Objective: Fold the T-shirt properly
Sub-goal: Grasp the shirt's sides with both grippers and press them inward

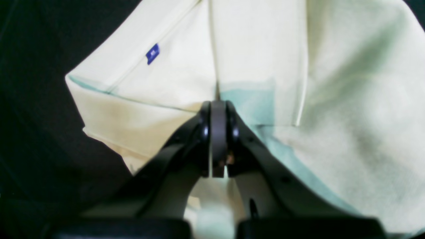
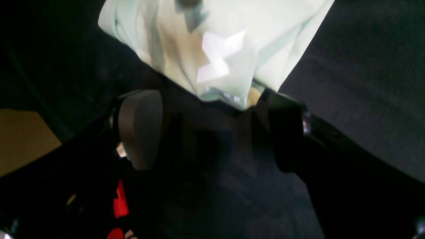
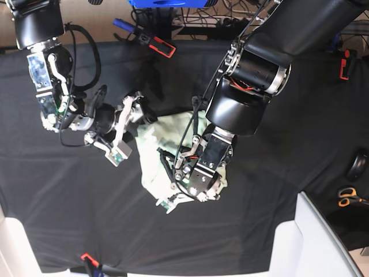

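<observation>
The pale mint T-shirt (image 3: 167,147) lies bunched in the middle of the black cloth. In the left wrist view the T-shirt (image 1: 332,99) fills the frame, with a small blue tag (image 1: 152,53) on one layer. My left gripper (image 1: 217,106) is shut, its tips pinched at a fold edge of the shirt. In the base view the left gripper (image 3: 173,199) sits at the shirt's near edge. My right gripper (image 2: 212,129) is open, nothing between its pads. A corner of the T-shirt (image 2: 225,39) lies just past its fingertips and touches neither finger. The right gripper (image 3: 128,130) stands at the shirt's left side.
Black cloth (image 3: 69,219) covers the table. Orange-handled scissors (image 3: 347,197) and a dark round object (image 3: 358,165) lie at the far right. A white bin (image 3: 317,242) stands at the front right. Red-and-black clamps (image 3: 161,46) hold the back edge.
</observation>
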Robot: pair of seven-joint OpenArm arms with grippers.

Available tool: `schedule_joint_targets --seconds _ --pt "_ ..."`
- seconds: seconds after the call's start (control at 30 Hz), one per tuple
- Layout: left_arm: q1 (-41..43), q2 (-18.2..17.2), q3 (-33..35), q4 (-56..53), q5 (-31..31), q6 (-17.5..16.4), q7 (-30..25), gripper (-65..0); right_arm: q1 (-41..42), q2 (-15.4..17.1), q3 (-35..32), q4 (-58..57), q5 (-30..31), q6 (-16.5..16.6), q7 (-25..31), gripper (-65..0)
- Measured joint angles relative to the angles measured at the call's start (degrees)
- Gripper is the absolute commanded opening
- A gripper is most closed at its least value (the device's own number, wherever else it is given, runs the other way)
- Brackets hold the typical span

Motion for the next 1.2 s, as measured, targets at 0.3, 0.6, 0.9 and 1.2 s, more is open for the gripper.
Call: schedule_joint_targets --seconds 0.3,0.6,0.9,1.2 --pt "0.2 0.0 0.0 0.0 0.0 0.0 0.0 -65.0 1.3 -0.7 0.0 -2.5 0.0 0.0 0.5 -18.1" --pt "0.2 0.0 0.0 -0.1 0.0 0.0 0.0 -65.0 1.1 -1.7 -0.4 -2.4 0.0 6.8 0.3 -27.9" --pt "0.2 0.0 0.0 -0.1 0.0 0.0 0.0 -65.0 0.9 -1.9 -0.3 -2.5 0.0 6.9 -1.7 -53.0" --pt "0.2 0.0 0.0 -0.1 0.1 0.0 0.0 -65.0 1.1 -1.7 -0.2 -3.3 0.0 6.9 -1.9 -64.1"
